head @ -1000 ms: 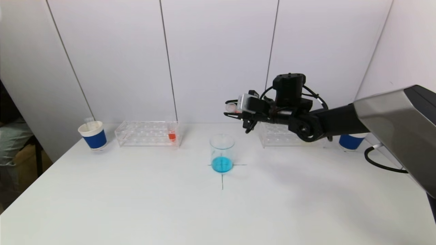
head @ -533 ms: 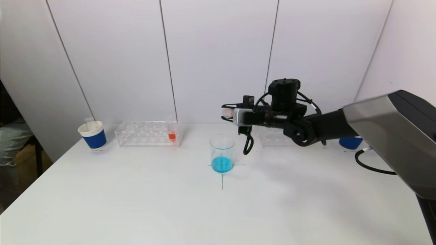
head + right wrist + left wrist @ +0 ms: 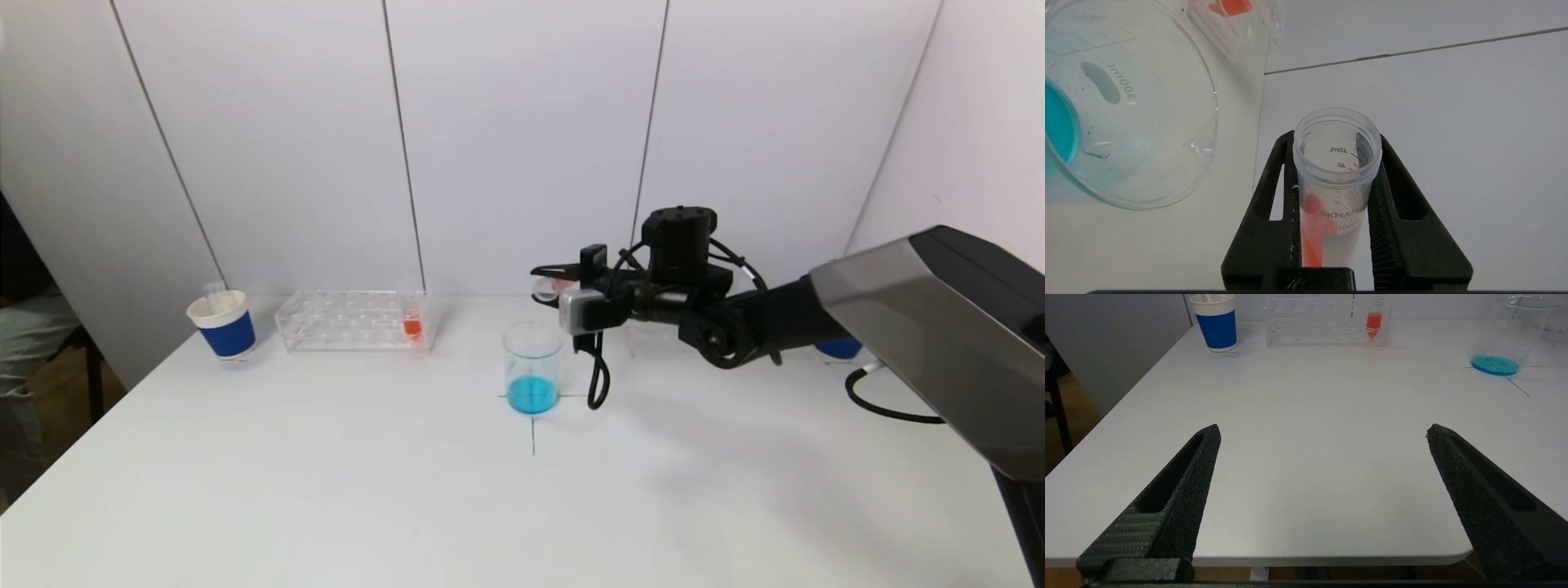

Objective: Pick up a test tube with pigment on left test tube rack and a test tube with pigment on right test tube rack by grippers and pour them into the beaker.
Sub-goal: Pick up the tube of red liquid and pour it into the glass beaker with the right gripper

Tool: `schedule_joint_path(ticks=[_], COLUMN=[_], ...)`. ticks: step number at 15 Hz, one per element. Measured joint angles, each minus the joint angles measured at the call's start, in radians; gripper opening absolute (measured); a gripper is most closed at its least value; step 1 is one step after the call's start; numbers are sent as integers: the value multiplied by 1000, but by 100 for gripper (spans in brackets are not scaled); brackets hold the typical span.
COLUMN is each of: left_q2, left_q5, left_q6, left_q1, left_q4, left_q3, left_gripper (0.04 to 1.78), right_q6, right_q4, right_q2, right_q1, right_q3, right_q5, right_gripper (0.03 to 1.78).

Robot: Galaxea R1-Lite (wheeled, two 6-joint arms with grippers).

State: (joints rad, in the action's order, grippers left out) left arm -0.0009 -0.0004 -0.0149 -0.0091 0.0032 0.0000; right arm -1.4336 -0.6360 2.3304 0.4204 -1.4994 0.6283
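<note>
At far left a blue cup (image 3: 222, 324) stands beside the left rack (image 3: 353, 320), which holds 1 red tube (image 3: 412, 320). At center the beaker (image 3: 532, 368) holds blue liquid. Right of it, the right gripper (image 3: 545, 282) clamps a tilted tube (image 3: 1336, 179); over the last second it has dropped toward the beaker's rim, so pouring looks imminent. The left gripper (image 3: 1323, 457) waits agape.
</note>
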Motion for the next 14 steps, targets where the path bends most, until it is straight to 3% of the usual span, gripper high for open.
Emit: schedule_joint_path(ticks=[3,14], left_q2=[0,0], left_q5=[0,0], left_q6=[0,0], left_q1=[0,0], left_q4=[0,0], left_q3=[0,0], left_gripper=[176,176], right_q6=[-60,-88], right_q4=[1,-2], right_q2=[0,-5], right_q1=[-1,9], right_q3=[5,8], right_q5=[-3,-11], right_gripper=[52,52])
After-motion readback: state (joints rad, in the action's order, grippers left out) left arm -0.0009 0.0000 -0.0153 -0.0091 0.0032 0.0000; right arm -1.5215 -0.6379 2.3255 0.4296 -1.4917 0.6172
